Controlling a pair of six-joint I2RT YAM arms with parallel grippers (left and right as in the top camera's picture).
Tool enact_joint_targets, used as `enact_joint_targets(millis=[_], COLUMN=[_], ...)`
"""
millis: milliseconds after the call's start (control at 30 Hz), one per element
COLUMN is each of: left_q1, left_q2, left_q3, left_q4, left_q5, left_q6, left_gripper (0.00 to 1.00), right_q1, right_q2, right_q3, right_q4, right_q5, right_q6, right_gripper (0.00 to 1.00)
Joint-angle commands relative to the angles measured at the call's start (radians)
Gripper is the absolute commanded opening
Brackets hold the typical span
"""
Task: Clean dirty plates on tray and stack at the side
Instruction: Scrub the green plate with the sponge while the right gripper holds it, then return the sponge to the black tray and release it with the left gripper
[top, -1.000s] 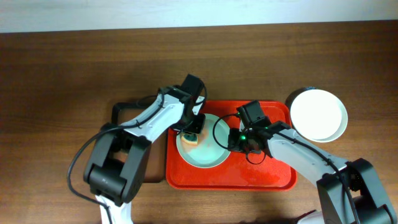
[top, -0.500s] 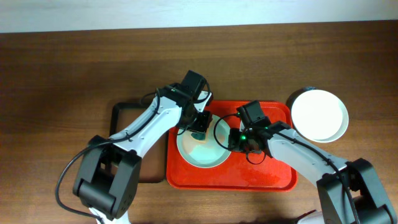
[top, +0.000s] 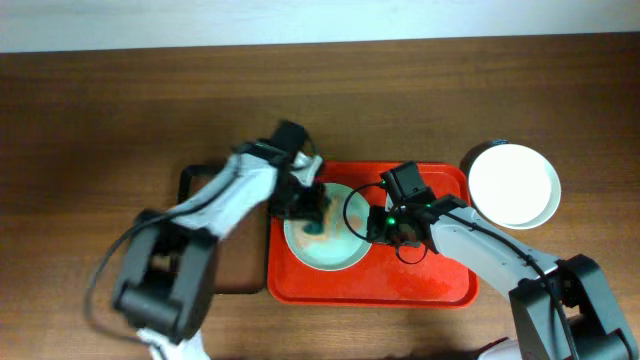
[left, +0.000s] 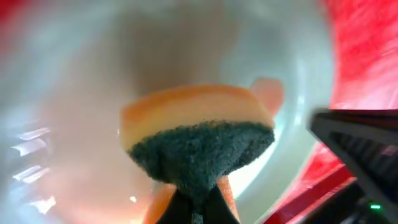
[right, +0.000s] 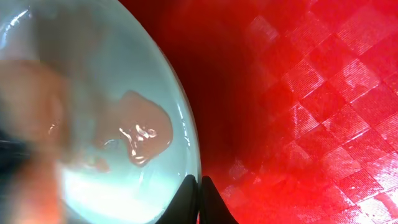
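Note:
A pale mint plate (top: 335, 250) lies on the left half of the red tray (top: 430, 285). My left gripper (top: 308, 205) is shut on a green-and-orange sponge (left: 196, 140), which is pressed onto the plate (left: 74, 124) near a red-orange smear (left: 268, 93). My right gripper (top: 375, 228) sits at the plate's right rim. In the right wrist view its jaws (right: 199, 200) are pinched shut on that rim, with the plate (right: 93, 186) and a glossy smear (right: 146, 130) to the left and the tray floor (right: 311, 93) to the right.
A white plate (top: 512, 185) rests on the wooden table just off the tray's right end, with a darker edge of something under it. A black-rimmed brown tray (top: 200, 180) lies left of the red tray, partly under my left arm.
My left arm has swept the sponge over the plate, first up and right, then back to the left; it is blurred now. The right arm and the plate have stayed put.

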Motion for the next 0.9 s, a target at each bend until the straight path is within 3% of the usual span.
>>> enact_joint_targets(millis=[0,167,400,467,867], left_q1=[0.136,0.225,0.225,0.225,0.180], left_q2=[-0.249,-0.272,-0.080,-0.050,-0.038], left_q3=[0.008,-0.010,-0.072,-0.072,-0.077], left_q4=[-0.045,-0.132,-0.087,-0.083,-0.083], left_q5=[-0.107,-0.433,-0.432,-0.391,-0.237], left_q6=[0.018,0.019,0.027,0.090,0.091], left_gripper=[0.00,0.00,0.00,0.00,0.00], right_q1=[0.011,0.011,0.011,0.011,0.011], right_q2=[0.008,0.008,0.008,0.008,0.008], right_q3=[-0.006,-0.006,-0.006,-0.006,-0.006], right_q4=[0.003,0.003,0.003,0.003,0.003], right_q5=[-0.005,-0.005,-0.005,-0.005,-0.003], right_q6=[-0.009,-0.009,-0.009,-0.009,-0.009], right_gripper=[0.04,0.04,0.04,0.04,0.04])
